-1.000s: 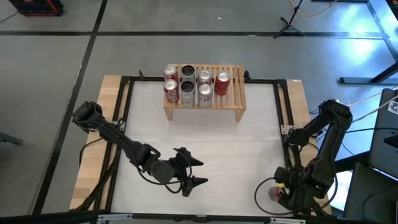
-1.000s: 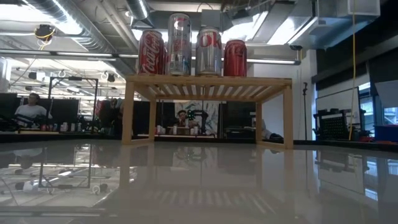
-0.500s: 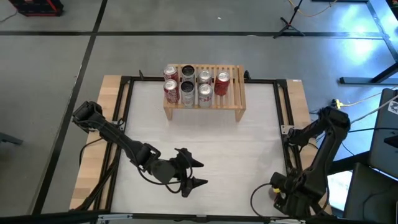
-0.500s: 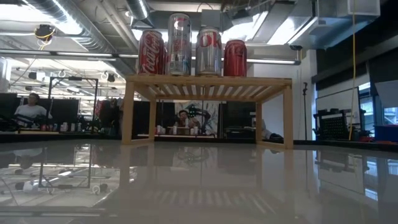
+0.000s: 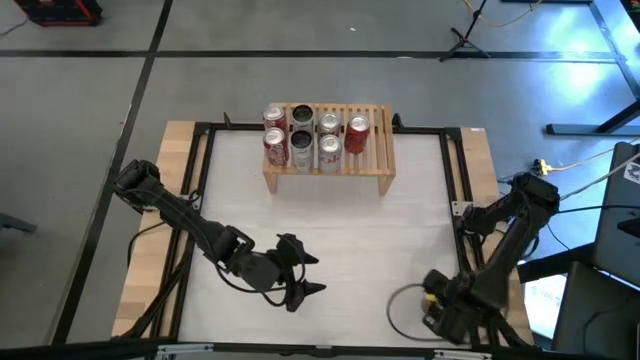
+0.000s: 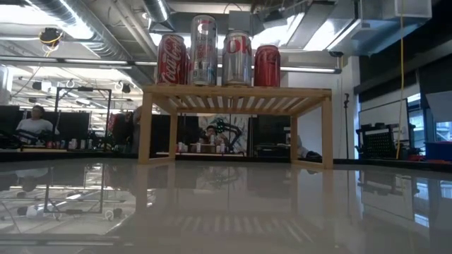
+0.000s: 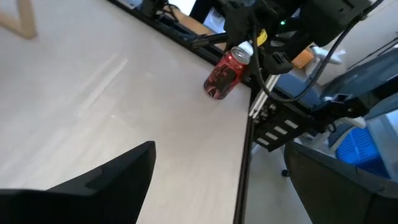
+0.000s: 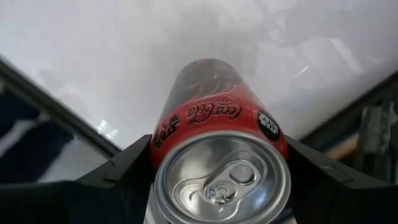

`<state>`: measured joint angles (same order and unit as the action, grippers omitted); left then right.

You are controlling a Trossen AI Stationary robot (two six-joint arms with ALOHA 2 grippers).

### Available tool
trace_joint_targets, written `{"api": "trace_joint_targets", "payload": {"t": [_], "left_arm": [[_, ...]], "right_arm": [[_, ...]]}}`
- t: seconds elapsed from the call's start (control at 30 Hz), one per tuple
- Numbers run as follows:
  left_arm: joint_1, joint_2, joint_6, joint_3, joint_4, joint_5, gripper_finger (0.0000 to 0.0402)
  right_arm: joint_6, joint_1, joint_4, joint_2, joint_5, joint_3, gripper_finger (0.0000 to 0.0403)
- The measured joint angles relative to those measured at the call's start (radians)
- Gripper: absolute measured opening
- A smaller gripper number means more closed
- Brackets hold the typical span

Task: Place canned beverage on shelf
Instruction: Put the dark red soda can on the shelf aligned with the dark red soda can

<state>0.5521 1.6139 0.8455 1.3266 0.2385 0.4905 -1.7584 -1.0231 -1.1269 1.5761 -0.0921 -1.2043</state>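
Observation:
A red can (image 8: 217,124) stands upright on its base on the white table near the near right corner, also seen in the left wrist view (image 7: 225,71). My right gripper (image 8: 217,151) (image 5: 438,302) points down over it, shut on it, and hides it in the high view. The light-wood shelf (image 5: 330,140) (image 6: 236,95) stands on its side legs at the far middle, with several cans (image 5: 305,138) upright on its slatted top. My left gripper (image 5: 310,276) hovers open with nothing between its fingers over the near middle of the table, pointing toward the red can. My right gripper has the red can's upper wall (image 8: 163,140), just below the top rim, between its two fingers (image 8: 127,168), one on each side. The fingers come from above, pointing down. The can stays upright with its base on the table (image 7: 214,93).
A black frame rail (image 5: 455,200) runs along the table's edges, close beside the red can (image 7: 245,143). Cables loop on the table by the right arm's gripper. The shelf's right end (image 5: 378,135) bears no can. Open white tabletop (image 5: 350,230) lies between shelf and grippers.
My right gripper has come down and toward the table's left, over the red can, which showed beside it a second ago and is now covered in the high view. The can has stayed in place.

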Motion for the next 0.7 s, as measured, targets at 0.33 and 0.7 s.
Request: {"api": "trace_joint_targets", "payload": {"t": [0.33,0.7], "left_arm": [[-0.05,-0.069,0.011,0.0,0.255,-0.06,0.0351],[-0.092,-0.074,-0.102,-0.001,0.332,-0.065,0.0351]], "right_arm": [[0.093,0.317,-0.01,-0.001,-0.005,-0.026,0.0268],[0.193,0.639,-0.011,0.001,-0.034,-0.026,0.0273]]}}
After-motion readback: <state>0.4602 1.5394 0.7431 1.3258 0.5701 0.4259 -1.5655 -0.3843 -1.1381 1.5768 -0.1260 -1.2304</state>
